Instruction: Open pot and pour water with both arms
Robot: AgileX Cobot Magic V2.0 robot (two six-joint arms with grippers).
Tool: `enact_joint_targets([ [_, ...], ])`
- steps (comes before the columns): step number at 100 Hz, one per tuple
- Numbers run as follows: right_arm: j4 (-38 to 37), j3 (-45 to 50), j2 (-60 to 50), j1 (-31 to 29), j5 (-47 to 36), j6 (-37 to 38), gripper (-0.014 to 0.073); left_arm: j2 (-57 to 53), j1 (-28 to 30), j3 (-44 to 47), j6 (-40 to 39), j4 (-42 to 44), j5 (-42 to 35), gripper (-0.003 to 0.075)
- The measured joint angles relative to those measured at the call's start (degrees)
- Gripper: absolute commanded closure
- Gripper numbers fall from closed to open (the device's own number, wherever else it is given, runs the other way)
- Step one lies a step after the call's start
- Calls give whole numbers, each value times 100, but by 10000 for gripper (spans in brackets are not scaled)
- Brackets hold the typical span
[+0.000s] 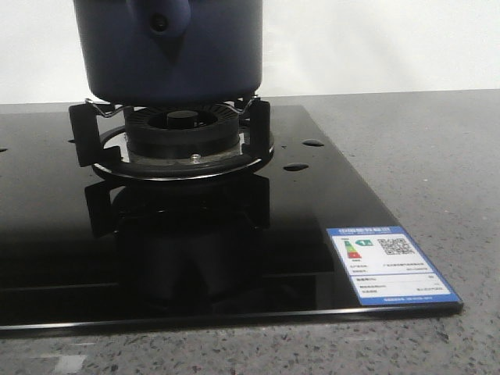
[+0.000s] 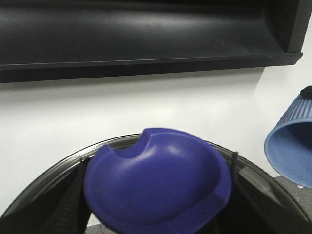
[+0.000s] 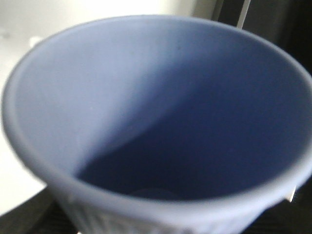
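Left gripper (image 2: 158, 226): dark fingers (image 2: 73, 204) flank a blue lid knob (image 2: 158, 187), apparently clamped on it, with the glass lid (image 2: 53, 170) rimmed around it; we judge the lid lifted, since white wall and a black shelf (image 2: 146, 34) sit behind it. Right gripper: not visible itself; its camera is filled by the mouth of a pale-blue ribbed cup (image 3: 156, 122), so we cannot tell the jaw state, though the cup is likely held. The same cup (image 2: 290, 146) shows tilted, near the lid, in the left wrist view. The pot (image 1: 168, 47) sits on the burner stand (image 1: 176, 133) of a black glass cooktop (image 1: 312, 211), its top cut off in the front view. Risks as we judge them: cup and lid are close, so a swing could knock them together; a pour started off-centre would spill onto the cooktop; a smooth knob could slip and drop the lid.
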Motion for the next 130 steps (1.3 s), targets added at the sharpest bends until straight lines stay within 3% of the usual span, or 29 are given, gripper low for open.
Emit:
enact_joint_targets([
  [23, 10, 0, 0, 0, 0, 295, 294, 0, 0, 0, 0, 0, 0, 334],
  [50, 917, 0, 0, 9, 736, 3261, 294, 0, 0, 0, 0, 9, 0, 334],
  [72, 1801, 0, -38, -60, 823, 4243, 294, 0, 0, 0, 0, 13, 0, 334],
  [100, 1999, 715, -845, -1182, -937, 6093, 294, 0, 0, 0, 0, 13, 0, 334],
  [130, 2170, 2299, -1838, -3519, -3675, 7047, 294, 0, 0, 0, 0, 13, 0, 334],
])
